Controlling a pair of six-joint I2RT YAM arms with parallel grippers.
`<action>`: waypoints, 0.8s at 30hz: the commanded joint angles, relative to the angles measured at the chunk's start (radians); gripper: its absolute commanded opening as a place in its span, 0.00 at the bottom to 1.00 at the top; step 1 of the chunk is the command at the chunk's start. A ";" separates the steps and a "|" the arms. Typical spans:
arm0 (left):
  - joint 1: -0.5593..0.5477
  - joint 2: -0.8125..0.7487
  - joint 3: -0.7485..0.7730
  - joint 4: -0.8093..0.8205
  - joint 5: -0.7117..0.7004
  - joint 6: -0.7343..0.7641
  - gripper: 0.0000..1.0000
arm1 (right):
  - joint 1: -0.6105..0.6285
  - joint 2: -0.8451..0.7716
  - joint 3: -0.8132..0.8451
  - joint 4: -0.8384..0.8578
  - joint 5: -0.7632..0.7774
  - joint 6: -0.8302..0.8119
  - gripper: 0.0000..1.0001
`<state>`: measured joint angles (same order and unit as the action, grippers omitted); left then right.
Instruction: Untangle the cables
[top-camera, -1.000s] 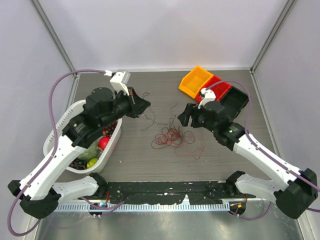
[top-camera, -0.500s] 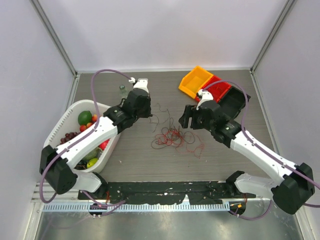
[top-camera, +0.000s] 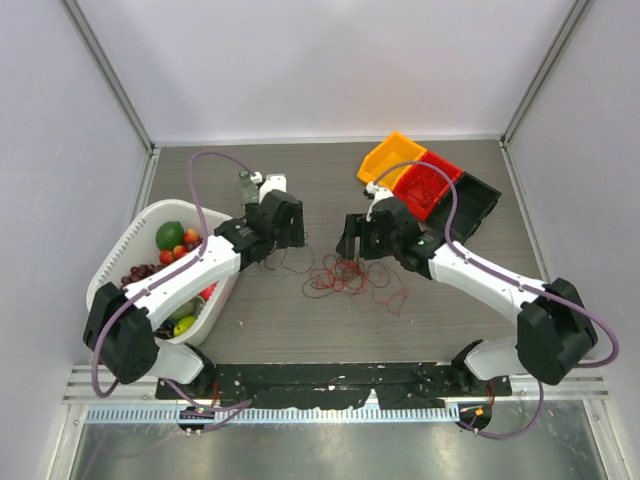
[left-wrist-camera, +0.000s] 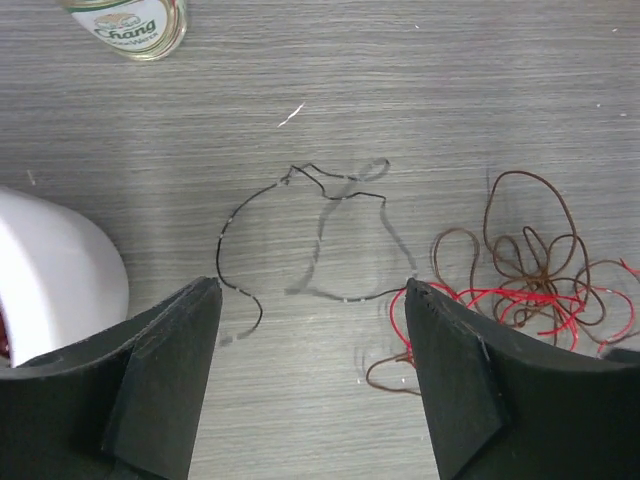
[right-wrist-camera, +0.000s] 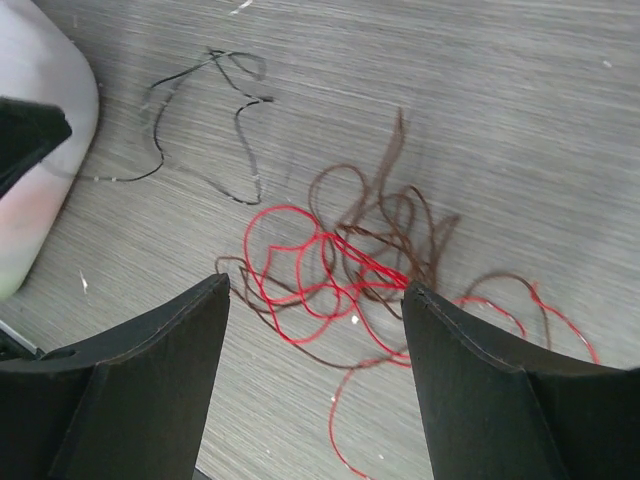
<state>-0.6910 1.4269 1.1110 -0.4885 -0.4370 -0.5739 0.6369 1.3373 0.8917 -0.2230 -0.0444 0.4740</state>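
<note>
While the left gripper (left-wrist-camera: 315, 300) hangs spread over a lone dark cable (left-wrist-camera: 288, 178) on the left, the right gripper (right-wrist-camera: 315, 295), also spread, hangs over the red and brown cables (right-wrist-camera: 370, 258).

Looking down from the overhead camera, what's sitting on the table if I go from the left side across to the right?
White basket of fruit → small bottle → tangle of red and brown cables → orange bin → red bin → black bin.
</note>
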 joint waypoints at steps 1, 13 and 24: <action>0.005 -0.155 -0.022 -0.024 0.006 -0.029 0.80 | 0.039 0.086 0.117 0.105 -0.031 0.006 0.75; 0.005 -0.758 -0.128 0.044 0.202 0.025 0.98 | 0.101 0.545 0.591 -0.129 0.104 0.214 0.79; 0.007 -0.861 -0.164 -0.035 0.236 0.006 0.99 | 0.115 0.643 0.481 0.152 -0.040 0.471 0.82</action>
<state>-0.6868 0.5873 0.9730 -0.5022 -0.2440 -0.5652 0.7444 1.9823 1.4002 -0.2253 -0.0162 0.8406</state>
